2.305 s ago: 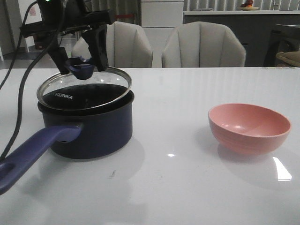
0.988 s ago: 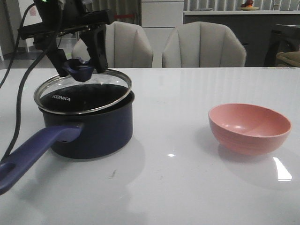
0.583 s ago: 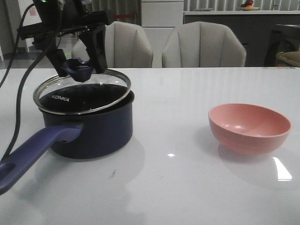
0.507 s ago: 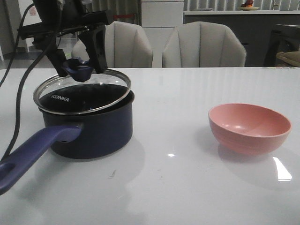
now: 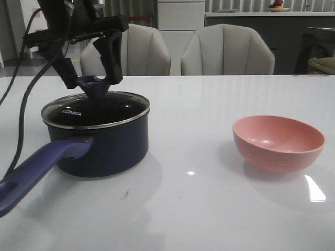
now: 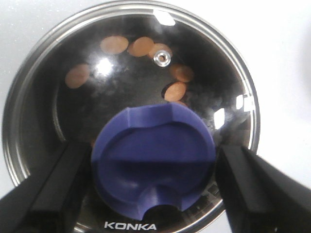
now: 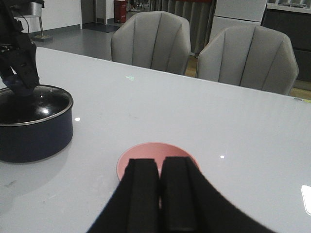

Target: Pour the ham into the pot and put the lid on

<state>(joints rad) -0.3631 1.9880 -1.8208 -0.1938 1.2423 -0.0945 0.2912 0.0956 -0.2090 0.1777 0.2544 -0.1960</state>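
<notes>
Left wrist view, lid (image 6: 160,58) lettered "KONKA", left end effector (image 6: 154,194) released around knob (image 6: 153,160)

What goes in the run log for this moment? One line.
lid: flat on pot | ham: under glass | left gripper: open, astride knob | right gripper: shut

Dark navy pot (image 5: 104,149) with purple-blue handle (image 5: 36,167). Clear glass lid (image 6: 131,73), steel-rimmed, white "KONKA" lettering, blue knob (image 6: 153,162). Orange ham (image 6: 141,46) pieces showing through. Pink bowl (image 5: 278,142). Glossy white worktop (image 5: 209,209). Black left hand (image 5: 90,78). Pale grey chairs (image 5: 227,51).
</notes>
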